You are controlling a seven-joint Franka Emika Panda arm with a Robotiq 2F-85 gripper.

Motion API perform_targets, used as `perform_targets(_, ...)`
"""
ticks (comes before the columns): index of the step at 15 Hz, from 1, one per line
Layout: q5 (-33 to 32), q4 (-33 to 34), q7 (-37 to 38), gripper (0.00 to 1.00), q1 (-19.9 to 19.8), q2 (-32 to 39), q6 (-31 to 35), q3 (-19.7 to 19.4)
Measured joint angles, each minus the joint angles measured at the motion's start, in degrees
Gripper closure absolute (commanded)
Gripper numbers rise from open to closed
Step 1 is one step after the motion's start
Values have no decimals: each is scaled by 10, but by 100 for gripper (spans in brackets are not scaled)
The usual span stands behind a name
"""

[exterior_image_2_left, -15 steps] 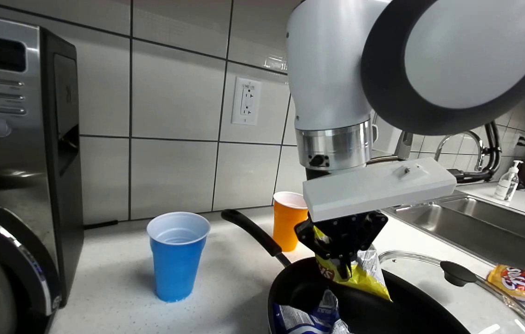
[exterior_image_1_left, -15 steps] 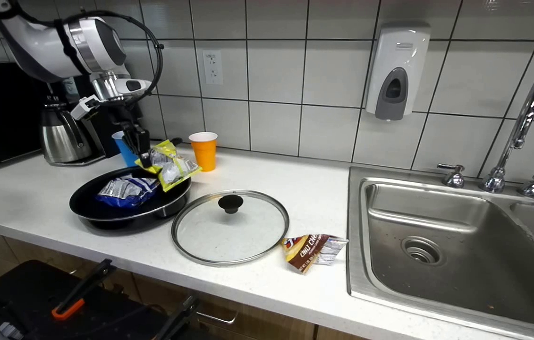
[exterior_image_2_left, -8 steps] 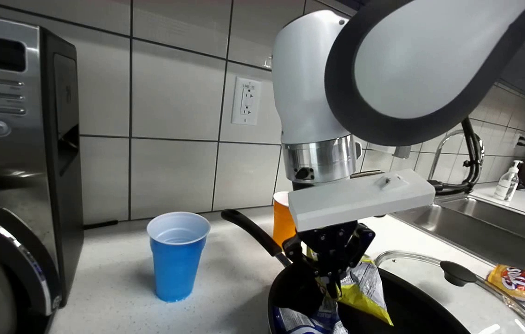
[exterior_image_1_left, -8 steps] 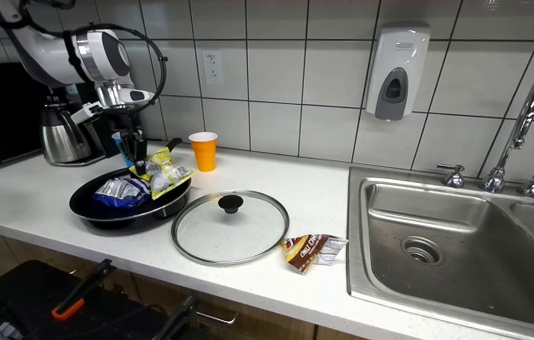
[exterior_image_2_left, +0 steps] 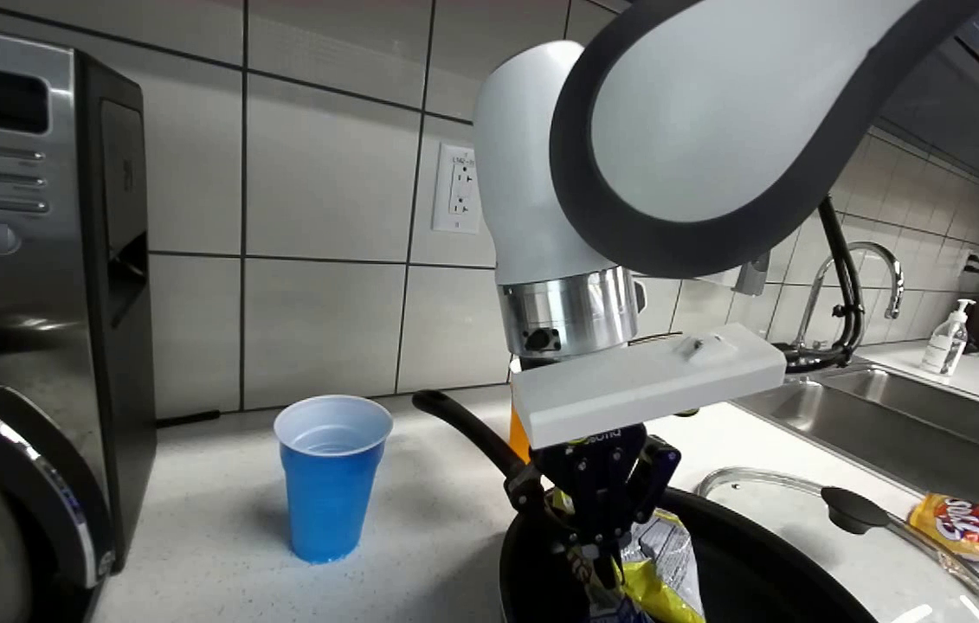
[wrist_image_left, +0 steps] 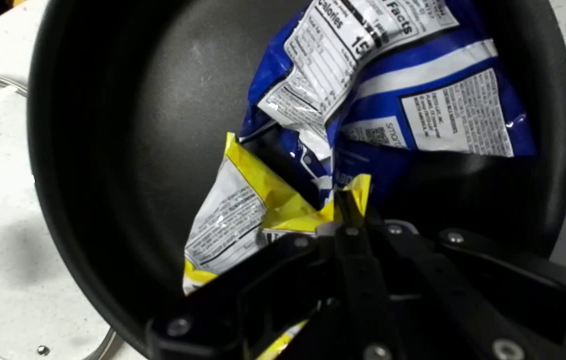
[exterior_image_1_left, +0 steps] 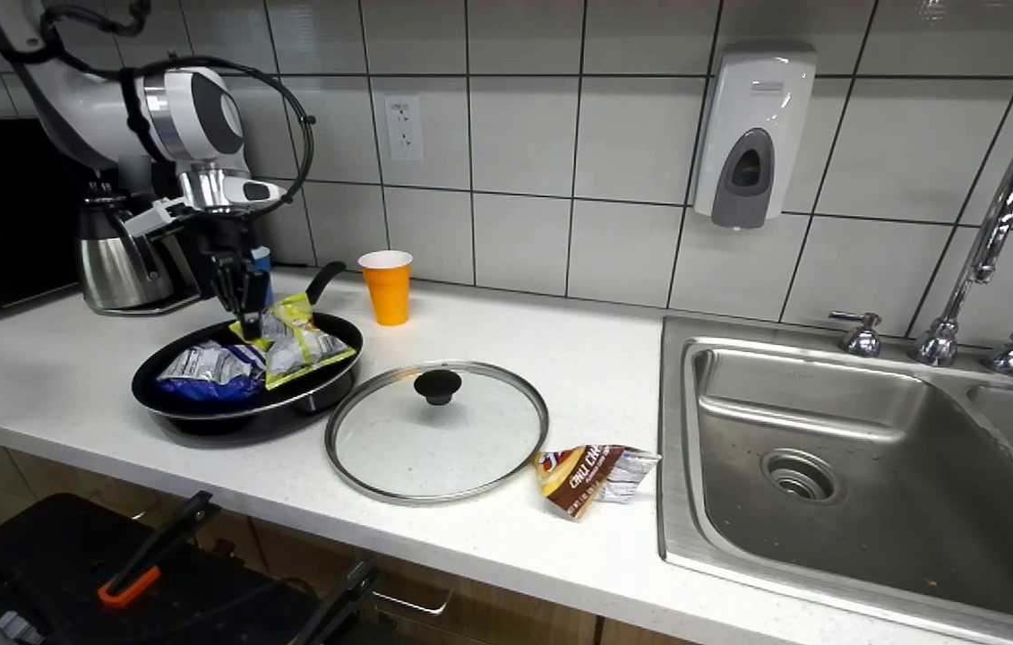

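Observation:
My gripper (wrist_image_left: 355, 211) is shut on a corner of a yellow chip bag (wrist_image_left: 227, 225), and a bit of yellow film sticks out past the fingertips. The bag hangs down into the black pan (wrist_image_left: 177, 100), as an exterior view shows with the yellow bag (exterior_image_1_left: 304, 349) over the pan's right half. Beside it in the pan lies a blue chip bag (wrist_image_left: 443, 85) with its printed back up. The two bags meet near the fingertips. The gripper (exterior_image_2_left: 603, 562) hides part of the yellow bag (exterior_image_2_left: 662, 571) in an exterior view.
A glass lid (exterior_image_1_left: 434, 439) lies right of the pan, with a brown and yellow chip bag (exterior_image_1_left: 591, 475) beyond it by the sink (exterior_image_1_left: 676, 430). Behind stand an orange cup (exterior_image_1_left: 388, 287) and a blue cup (exterior_image_2_left: 331, 484). The pan's handle (exterior_image_2_left: 467, 433) points toward the wall.
The gripper has carried the yellow bag lower and leftward into the pan, seen in an exterior view. The blue bag has shifted left inside the pan. The grip has stayed shut.

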Motion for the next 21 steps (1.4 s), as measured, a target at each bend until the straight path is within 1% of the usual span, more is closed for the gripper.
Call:
perform_targets(11, 1, 28, -2, 100, 3, 27, -47, -6)
perform_targets(12, 1, 29, -2, 74, 3, 29, -51, -8)
perform_targets(13, 1, 30, -2, 72, 3, 32, -54, -10)
perform_targets(14, 1, 31, -2, 68, 3, 33, -57, -13)
perform_targets(18, 0, 37, -2, 38, 3, 36, -63, -20)
perform_targets(20, 0, 41, -2, 21, 3, 36, -63, -24)
perform_targets(21, 0, 44, -2, 14, 3, 36, -63, -25)
